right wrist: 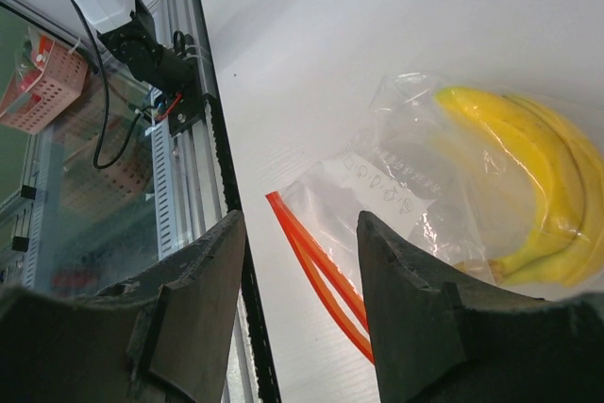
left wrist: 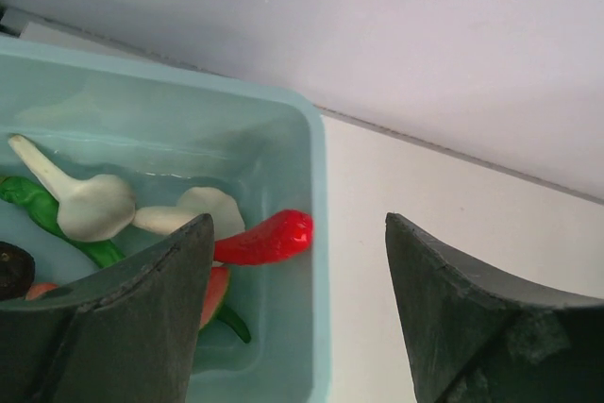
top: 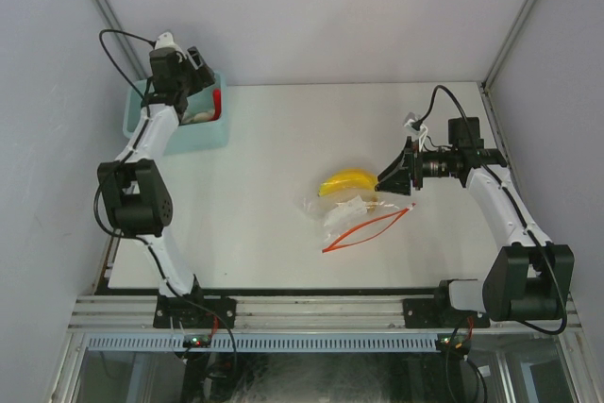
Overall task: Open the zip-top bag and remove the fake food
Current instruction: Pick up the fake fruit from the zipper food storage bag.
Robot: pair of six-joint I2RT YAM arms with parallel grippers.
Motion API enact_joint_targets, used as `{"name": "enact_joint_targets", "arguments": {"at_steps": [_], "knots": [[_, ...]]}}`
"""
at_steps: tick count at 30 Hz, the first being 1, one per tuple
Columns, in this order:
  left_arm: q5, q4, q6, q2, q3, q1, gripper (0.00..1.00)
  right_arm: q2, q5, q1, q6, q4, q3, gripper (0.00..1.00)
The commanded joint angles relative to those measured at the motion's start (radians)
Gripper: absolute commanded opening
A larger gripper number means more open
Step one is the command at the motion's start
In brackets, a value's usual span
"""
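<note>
Left tool (left wrist: 297,224): spread wide and holding nothing. It hangs over the right-hand corner of the teal bin (left wrist: 319,309). 1 finger (left wrist: 142,327) is above the bin's inside, the other is above the bare surface (top: 283,139) beside the rim.
Left tool contact: neither finger is seen touching the bin or anything in it.
Bin contents: a red piece (left wrist: 264,241) lies against the right wall, just beside the nearer finger. 2 whitish pieces lie further in, the larger whitish piece (left wrist: 94,207) resting on a green piece (left wrist: 33,203).
Bin position: far left corner of the surface, well apart from the bag.
Right tool (right wrist: 300,219): jaws part-way apart, with nothing seen clamped between them. It sits level at the right edge of the zip-top bag (right wrist: 406,129). Whether a fingertip touches the plastic cannot be told.
Zip-top bag: lies flat and crinkled on the surface, right of centre, its white label (right wrist: 377,186) facing up.
Zip strip (right wrist: 316,266): its 2 red-orange halves are parted into a long loop on the near side of the bag.
Banana (right wrist: 528,167): yellow, curved, at the far side of the bag, with clear plastic over its near end.
</note>
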Motion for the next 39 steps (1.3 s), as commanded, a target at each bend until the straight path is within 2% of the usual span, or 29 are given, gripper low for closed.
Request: {"name": "enact_joint_targets", "arguments": {"at_steps": [1,25,32,39], "knots": [[0.059,0.112,0.011,-0.138,-0.086,0.007,0.77,-0.022,-0.018,-0.006,-0.02,0.017,-0.008,0.5],[0.257,0.261,-0.151,-0.393,-0.414,-0.013,0.75,-0.041,-0.014,0.0,-0.04,0.014,-0.031,0.5],[0.284,0.305,-0.157,-0.443,-0.509,-0.095,0.75,-0.062,0.013,0.018,-0.122,-0.035,-0.05,0.5],[0.297,0.346,-0.111,-0.441,-0.561,-0.234,0.75,-0.083,0.071,0.074,-0.328,-0.162,-0.057,0.49]]}}
